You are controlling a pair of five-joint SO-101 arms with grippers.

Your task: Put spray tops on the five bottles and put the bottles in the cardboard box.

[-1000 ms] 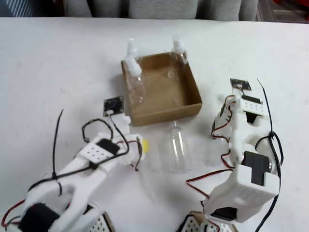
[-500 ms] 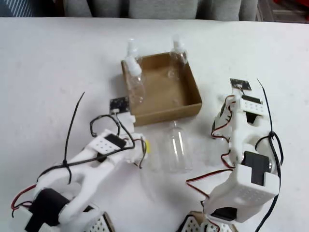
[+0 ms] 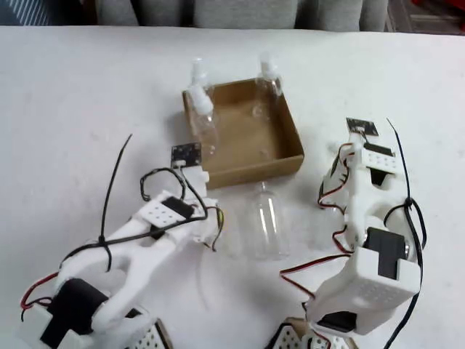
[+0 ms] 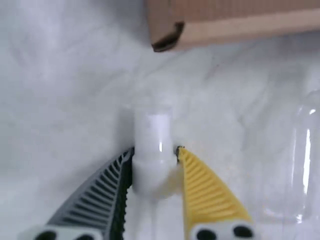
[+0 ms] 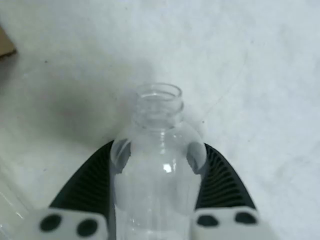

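My left gripper (image 4: 155, 150) is shut on a white spray top (image 4: 152, 165), held between a grey and a yellow finger just short of the cardboard box (image 4: 235, 25). In the high view this arm (image 3: 163, 218) sits at the box's (image 3: 251, 171) near left corner. My right gripper (image 5: 160, 150) is shut on a clear bottle (image 5: 159, 150) with a bare, open neck. A second topless bottle (image 3: 265, 218) lies on the table in front of the box. Two spray-topped bottles (image 3: 202, 116) (image 3: 267, 86) are in the box, and a third one (image 3: 197, 70) stands at its far left corner.
The right arm (image 3: 363, 196) stands right of the box, its red and black cables looping beside it. The white table (image 3: 87, 109) spreads wide to the left and behind the box. Grey chairs (image 3: 240, 11) line the far edge.
The left arm has swung right and toward the box with the spray top in its gripper. The right arm and the bottles have not moved.
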